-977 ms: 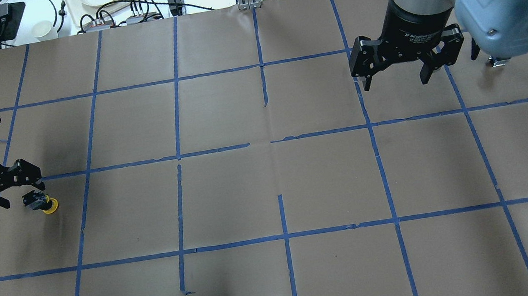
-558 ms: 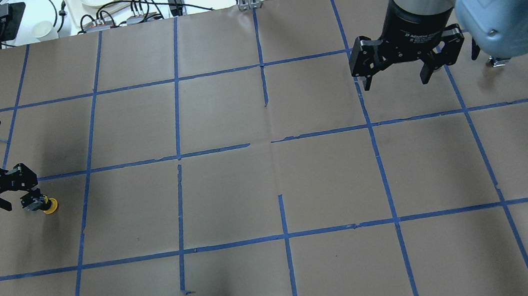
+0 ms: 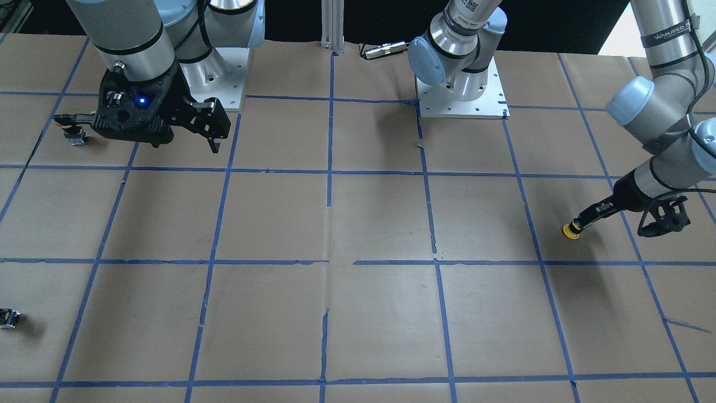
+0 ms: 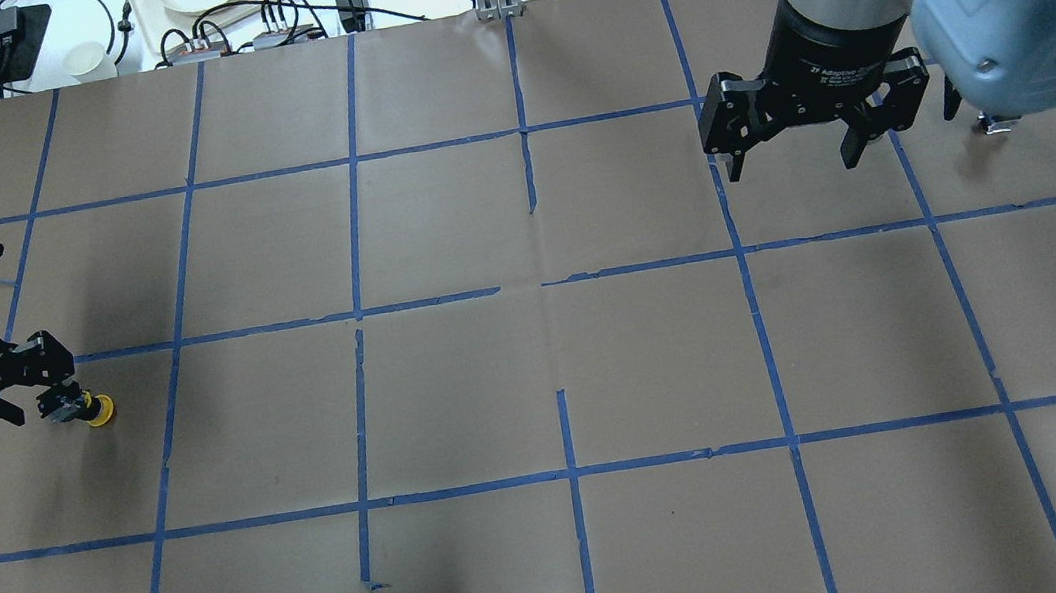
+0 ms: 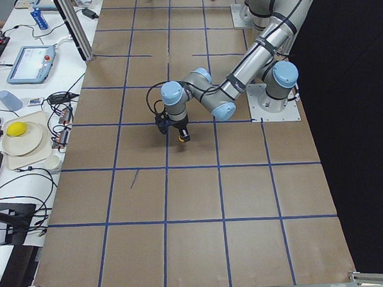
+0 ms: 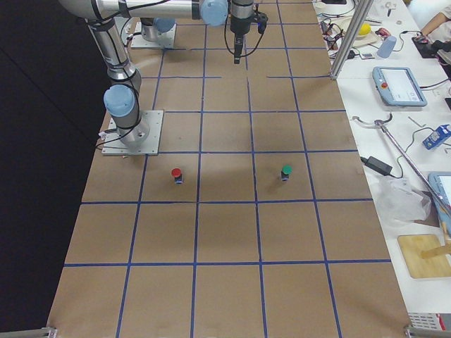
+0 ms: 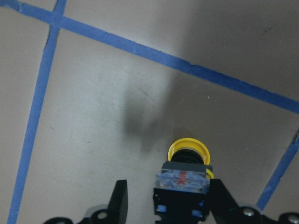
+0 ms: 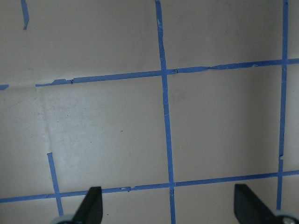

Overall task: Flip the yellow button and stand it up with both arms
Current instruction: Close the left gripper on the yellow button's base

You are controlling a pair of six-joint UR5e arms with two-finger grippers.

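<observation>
1. The yellow button (image 7: pixel 183 173) is at the left end of the table (image 4: pixel 460 396). Its cap points away from the left gripper (image 7: pixel 168 186) and its dark body lies between the fingers.
2. The left gripper is low and points almost straight down, with its jaws partly apart. In the wrist view one finger (image 7: pixel 223 201) lies against the button's body, and the other (image 7: pixel 119 205) stands clear of it across a gap.
3. Whether the button's body rests on the paper or is lifted cannot be told.
4. The right gripper (image 4: pixel 794 165) hangs above the table's right half, well apart from the button. Its jaws are spread wide and hold nothing.
5. A red button (image 6: pixel 176 173) stands near the right arm's base, and a green one (image 6: pixel 286 171) stands farther out.
</observation>
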